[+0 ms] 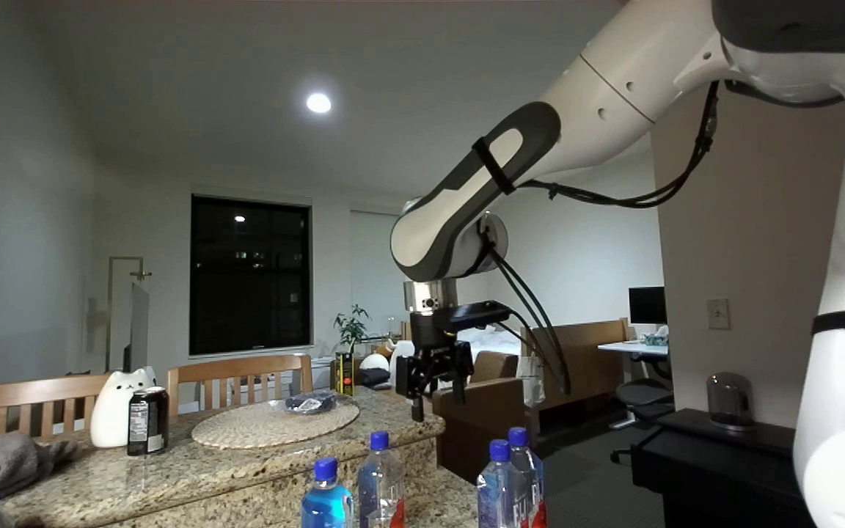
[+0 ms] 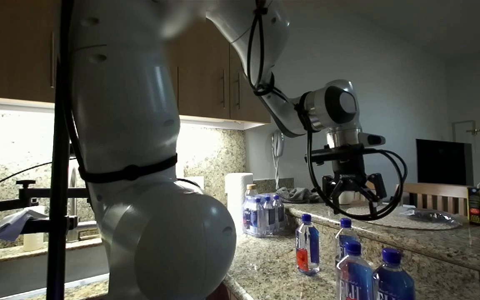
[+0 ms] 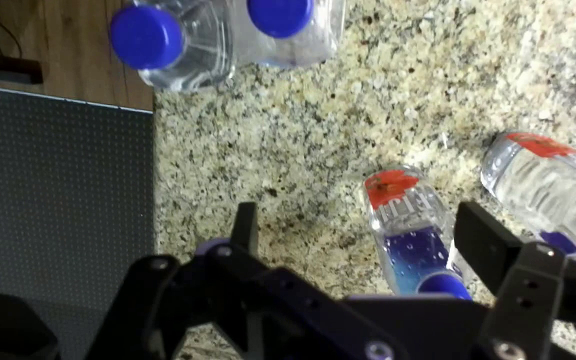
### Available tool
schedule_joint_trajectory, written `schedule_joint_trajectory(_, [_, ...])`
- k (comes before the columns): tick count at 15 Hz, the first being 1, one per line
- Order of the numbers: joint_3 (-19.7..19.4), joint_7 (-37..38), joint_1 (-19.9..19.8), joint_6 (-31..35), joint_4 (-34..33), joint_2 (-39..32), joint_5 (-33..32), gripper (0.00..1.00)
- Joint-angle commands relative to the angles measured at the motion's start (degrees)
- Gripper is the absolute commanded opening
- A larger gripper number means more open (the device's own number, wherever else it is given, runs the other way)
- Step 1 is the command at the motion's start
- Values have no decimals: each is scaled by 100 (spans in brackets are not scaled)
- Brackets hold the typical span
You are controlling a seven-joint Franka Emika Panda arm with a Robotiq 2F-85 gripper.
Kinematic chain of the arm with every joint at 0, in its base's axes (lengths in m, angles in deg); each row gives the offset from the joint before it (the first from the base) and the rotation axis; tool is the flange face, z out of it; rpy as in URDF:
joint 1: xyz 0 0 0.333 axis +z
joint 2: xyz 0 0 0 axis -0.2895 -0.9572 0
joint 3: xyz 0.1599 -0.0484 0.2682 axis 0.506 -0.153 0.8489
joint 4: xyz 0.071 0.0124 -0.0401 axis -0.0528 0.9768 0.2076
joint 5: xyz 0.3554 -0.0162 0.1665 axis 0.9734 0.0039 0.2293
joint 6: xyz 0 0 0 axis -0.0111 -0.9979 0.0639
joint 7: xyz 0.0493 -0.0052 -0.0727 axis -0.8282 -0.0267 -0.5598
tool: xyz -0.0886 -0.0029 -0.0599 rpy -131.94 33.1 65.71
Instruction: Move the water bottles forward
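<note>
Several clear water bottles with blue caps stand upright on the granite counter. In an exterior view, two are on the left (image 1: 327, 507) (image 1: 381, 480) and two close together on the right (image 1: 496, 493) (image 1: 534, 473). They also show in an exterior view (image 2: 308, 248) (image 2: 344, 241) (image 2: 353, 275) (image 2: 393, 281). In the wrist view, two stand at the top (image 3: 193, 45) (image 3: 293, 45), one stands at the right (image 3: 548, 185) and one below the jaws (image 3: 408, 210), nearer the right finger. My gripper (image 1: 438, 405) (image 2: 353, 206) (image 3: 358, 225) is open, empty, pointing down, above cap height.
A raised granite ledge (image 2: 431, 246) runs behind the bottles, bearing a woven mat (image 1: 246, 431), a black can (image 1: 147, 422), a white cat-shaped object (image 1: 108, 411) and a grey towel (image 1: 4, 462). A wrapped bottle pack (image 2: 263, 216) and paper towels (image 2: 236, 200) stand farther back.
</note>
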Motion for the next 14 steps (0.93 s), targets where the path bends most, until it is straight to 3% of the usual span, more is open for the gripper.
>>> schedule_joint_trajectory(1, [9,-591,74,239,-596,-671,163,100])
schedule_joint_trajectory(7, [127,-1057,160,571,-1427,-1712,251,100])
schedule_joint_trajectory(14, [451,-1210,265,336,-2206,-2454,508,100])
